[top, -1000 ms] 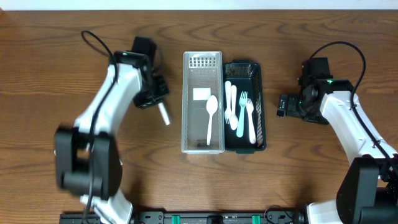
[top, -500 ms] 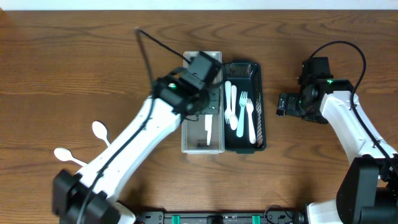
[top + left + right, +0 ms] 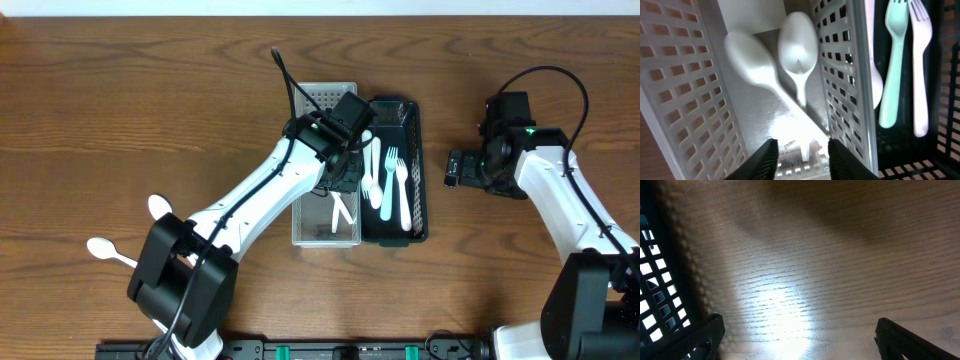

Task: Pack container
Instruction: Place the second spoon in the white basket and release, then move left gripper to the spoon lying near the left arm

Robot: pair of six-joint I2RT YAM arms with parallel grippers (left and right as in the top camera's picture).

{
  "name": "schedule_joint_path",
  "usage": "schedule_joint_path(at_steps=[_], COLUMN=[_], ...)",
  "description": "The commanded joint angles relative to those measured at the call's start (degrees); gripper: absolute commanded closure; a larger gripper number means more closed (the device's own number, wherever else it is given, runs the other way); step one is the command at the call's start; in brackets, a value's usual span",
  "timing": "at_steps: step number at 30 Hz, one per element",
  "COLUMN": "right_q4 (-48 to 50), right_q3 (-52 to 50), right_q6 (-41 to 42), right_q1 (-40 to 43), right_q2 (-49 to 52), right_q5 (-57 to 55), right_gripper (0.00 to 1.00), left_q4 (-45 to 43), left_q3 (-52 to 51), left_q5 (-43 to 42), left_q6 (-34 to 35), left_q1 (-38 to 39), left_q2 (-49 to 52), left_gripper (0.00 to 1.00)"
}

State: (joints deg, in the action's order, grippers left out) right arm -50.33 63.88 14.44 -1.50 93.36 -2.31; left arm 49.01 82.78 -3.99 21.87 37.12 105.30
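A white perforated basket [image 3: 312, 100] and a black basket [image 3: 420, 150] stand side by side at the table's middle. My left gripper [image 3: 345, 178] hovers inside the white basket, open and empty [image 3: 803, 157]. Two white spoons [image 3: 747, 52] [image 3: 797, 42] lie crossed on the basket floor just ahead of its fingers; both handles show from overhead. The black basket holds a white spoon [image 3: 367, 165] and three forks [image 3: 390, 175] [image 3: 402, 190]. My right gripper [image 3: 452, 168] is open over bare wood [image 3: 797, 330], right of the black basket [image 3: 655, 280].
Two more white spoons lie on the table at the left [image 3: 160, 207] [image 3: 105, 248]. My left arm stretches diagonally from the front left across the white basket.
My left arm has swung from the left side of the table to over the white basket. A second spoon now lies in that basket. The right arm has not moved.
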Motion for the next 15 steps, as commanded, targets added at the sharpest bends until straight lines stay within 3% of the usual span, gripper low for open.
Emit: schedule_joint_path(at_steps=[1,9,15], right_q4=[-0.3,-0.5,-1.9], right_q3=[-0.2,-0.2,-0.2], right_q6=[0.1,-2.4,-3.2], right_q1=[0.3,0.3,0.3], right_q2=[0.1,0.1,0.1], right_q5=[0.2,0.2,0.2], right_gripper=[0.01,0.01,0.01], left_q4=[0.2,3.9,11.7], left_q3=[0.1,0.1,0.1], left_q5=[3.2,11.1,11.1], left_q6=[-1.7,-1.2,1.3], left_q1=[-0.2,-3.2,-16.1], left_q2=[-2.9,-14.1,-24.0], left_gripper=[0.62,0.57,0.55])
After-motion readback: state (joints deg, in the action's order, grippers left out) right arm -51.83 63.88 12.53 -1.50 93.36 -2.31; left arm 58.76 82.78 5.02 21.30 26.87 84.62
